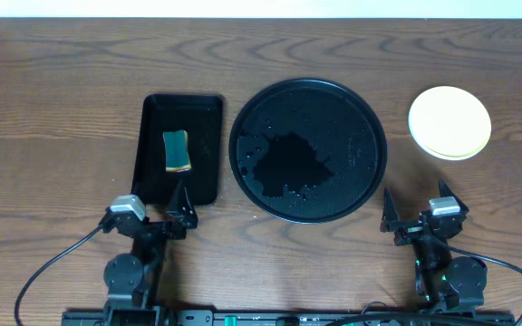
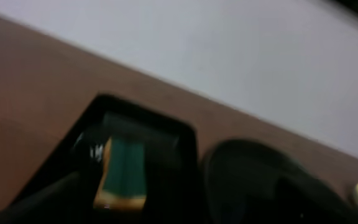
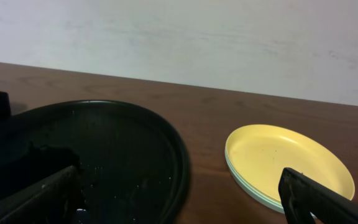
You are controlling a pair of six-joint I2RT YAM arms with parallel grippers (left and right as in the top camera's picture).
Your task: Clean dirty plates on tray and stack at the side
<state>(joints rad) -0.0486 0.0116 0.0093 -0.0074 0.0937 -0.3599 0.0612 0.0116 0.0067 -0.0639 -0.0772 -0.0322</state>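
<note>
Plates (image 1: 449, 122) stacked right of tray (image 1: 352, 127): likely light, stiff, slick; pinch rim. Left gripper (image 1: 161, 201), right gripper (image 3: 176, 202) wide, empty.

Glossy black tray (image 1: 333, 113) speckled with droplets; pale yellow plate (image 1: 449, 122) over mint edges; green-and-yellow sponge (image 1: 177, 150); dark brown wood-grain counter (image 1: 62, 91).

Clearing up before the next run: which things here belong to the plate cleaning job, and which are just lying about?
Job: round black tray, wet, no plates on it; plate stack, yellow on top, beside it.
Also job: rectangular tray; sponge in it, probably the cleaning tool.
</note>
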